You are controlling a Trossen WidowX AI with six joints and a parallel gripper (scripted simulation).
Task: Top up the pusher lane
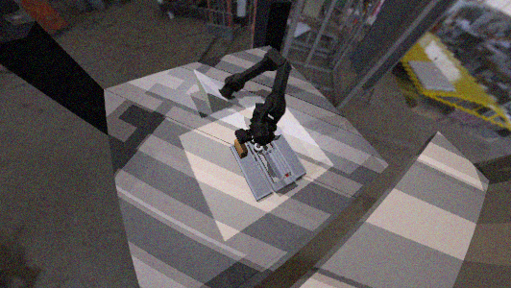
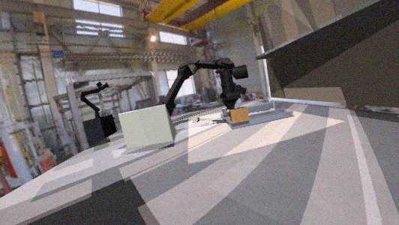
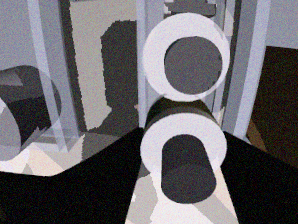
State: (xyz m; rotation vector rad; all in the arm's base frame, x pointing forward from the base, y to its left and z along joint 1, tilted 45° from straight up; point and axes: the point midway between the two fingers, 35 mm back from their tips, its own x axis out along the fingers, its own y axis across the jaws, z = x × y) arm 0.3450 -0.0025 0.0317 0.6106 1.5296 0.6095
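Observation:
My gripper [image 1: 257,144] [image 2: 229,107] [image 3: 180,136] is shut on a jar with a white ring-shaped top and a dark centre. This held jar [image 3: 151,146] is at the lane's front end in the wrist view. The lane jar [image 3: 154,57], with a similar white ring top, is just behind it between the pale lane walls [image 3: 248,65]. The two tops nearly meet. A dark grey part [image 3: 190,8], perhaps the pusher, shows behind the lane jar. The low front stop and the held jar's base are hidden, so I cannot tell whether it touches the lane floor.
A dark rounded thing [image 3: 37,112] stands left of the lane in the wrist view. An orange block [image 1: 240,149] [image 2: 239,115] is beside the gripper on the grey lane unit [image 1: 256,182] [image 2: 262,119]. A pale upright box [image 2: 146,127] stands farther off. Patchy light and shadow cover the table.

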